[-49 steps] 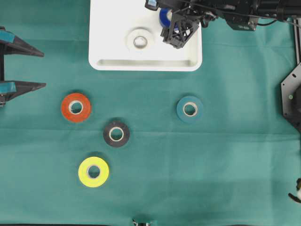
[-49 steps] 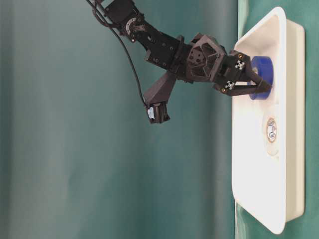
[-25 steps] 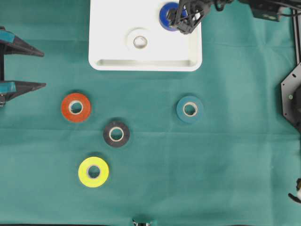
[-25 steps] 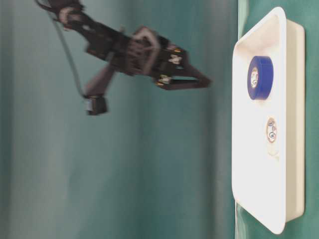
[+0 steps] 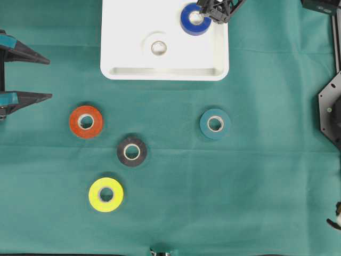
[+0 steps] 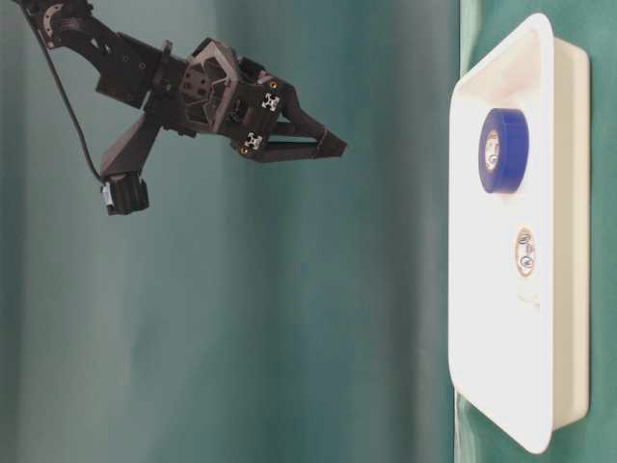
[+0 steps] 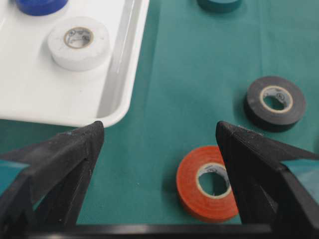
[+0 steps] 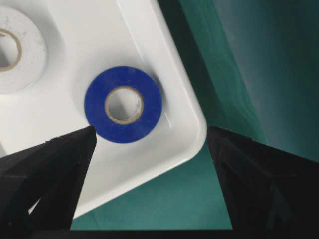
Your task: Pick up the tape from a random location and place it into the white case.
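Note:
The white case (image 5: pixel 128 26) lies at the top of the green cloth. A blue tape (image 5: pixel 195 19) rests flat in its right end, and a white tape (image 5: pixel 159 47) sits near its middle. My right gripper (image 5: pixel 216 12) hovers open and empty, raised well clear of the case (image 6: pixel 501 424), as the table-level view of the right gripper (image 6: pixel 333 149) shows. In the right wrist view the blue tape (image 8: pixel 99 119) lies below the open right gripper (image 8: pixel 150 130). My left gripper (image 5: pixel 50 79) stands open at the left edge, near the orange tape (image 7: pixel 192 189).
Loose on the cloth lie an orange tape (image 5: pixel 86 121), a black tape (image 5: pixel 131 151), a yellow tape (image 5: pixel 106 194) and a teal tape (image 5: pixel 215 124). A black frame (image 5: pixel 330 106) stands at the right edge.
My right gripper has let go of the blue tape and lifted up and back from the case. The blue tape stays in the case. The left arm has not moved.

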